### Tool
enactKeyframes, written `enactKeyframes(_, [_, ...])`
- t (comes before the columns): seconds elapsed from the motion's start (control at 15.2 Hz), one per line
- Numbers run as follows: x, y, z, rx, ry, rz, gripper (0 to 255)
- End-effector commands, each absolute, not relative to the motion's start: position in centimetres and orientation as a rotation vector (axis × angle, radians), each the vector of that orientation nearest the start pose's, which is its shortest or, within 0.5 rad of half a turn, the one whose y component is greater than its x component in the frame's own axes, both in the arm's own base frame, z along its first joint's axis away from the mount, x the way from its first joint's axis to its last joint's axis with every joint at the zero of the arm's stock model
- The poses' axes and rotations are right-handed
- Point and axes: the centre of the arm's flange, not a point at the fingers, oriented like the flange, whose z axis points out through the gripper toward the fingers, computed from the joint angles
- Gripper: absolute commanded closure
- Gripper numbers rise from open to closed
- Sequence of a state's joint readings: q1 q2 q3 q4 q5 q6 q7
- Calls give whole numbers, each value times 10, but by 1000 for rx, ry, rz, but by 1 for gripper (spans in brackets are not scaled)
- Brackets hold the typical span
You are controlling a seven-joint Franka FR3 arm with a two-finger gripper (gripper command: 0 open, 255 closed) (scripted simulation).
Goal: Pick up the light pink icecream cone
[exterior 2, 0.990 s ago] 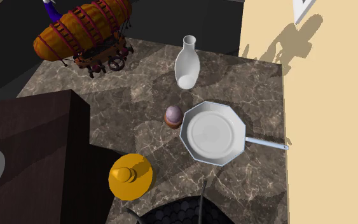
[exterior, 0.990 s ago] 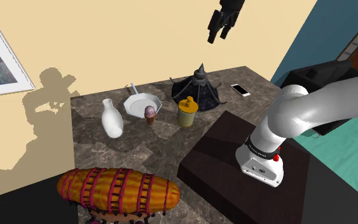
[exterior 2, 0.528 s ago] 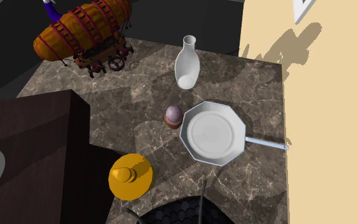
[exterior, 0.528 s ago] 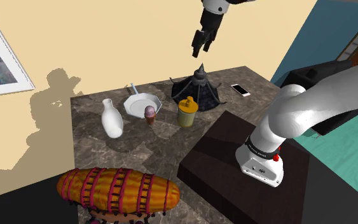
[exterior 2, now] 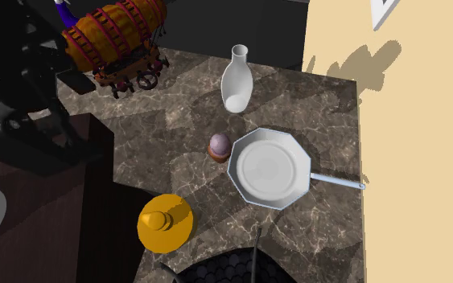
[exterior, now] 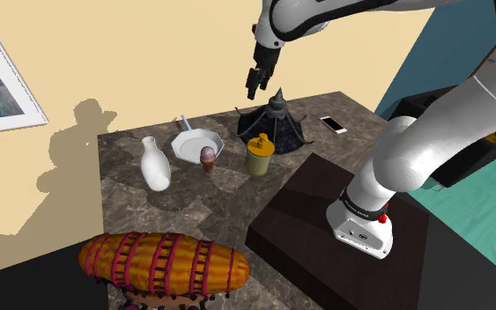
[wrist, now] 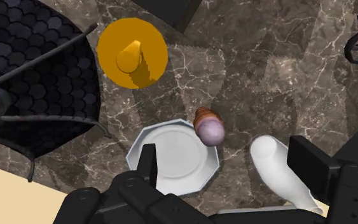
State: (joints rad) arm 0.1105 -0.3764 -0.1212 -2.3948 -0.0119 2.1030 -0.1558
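Note:
The ice cream cone [exterior: 208, 158] stands upright on the marble tabletop, a pale pink-purple scoop on a brown cone, right beside the white octagonal pan [exterior: 196, 143]. From the second exterior view the cone [exterior 2: 219, 147] touches the left rim of the pan [exterior 2: 270, 167]. My black gripper [exterior: 254, 85] hangs high above the table, up and to the shoulder view's right of the cone. In the wrist view the gripper [wrist: 225, 151] is open, its fingers [wrist: 147, 160] wide apart, and the cone [wrist: 208, 127] lies far below, just ahead of them, untouched.
A white vase [exterior: 155, 165], a yellow lidded jar [exterior: 259, 155] and a black scaled roof-like object [exterior: 275, 126] surround the cone. A phone [exterior: 332, 124] lies at the far right. An orange airship model [exterior: 162, 264] sits near the front. A dark stand [exterior: 325, 220] carries the arm.
The gripper has come down and moved toward the shoulder view's left, closer to the table. A black part of the arm has entered the second exterior view's left. The objects have not moved.

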Motion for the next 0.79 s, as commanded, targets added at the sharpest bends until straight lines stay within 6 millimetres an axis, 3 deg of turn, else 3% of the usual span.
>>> enactKeyframes(0.0, [456, -5, 442, -3095, -293, -121, 0])
enactKeyframes(0.73, [536, 22, 320, -3045, -544, -53, 0])
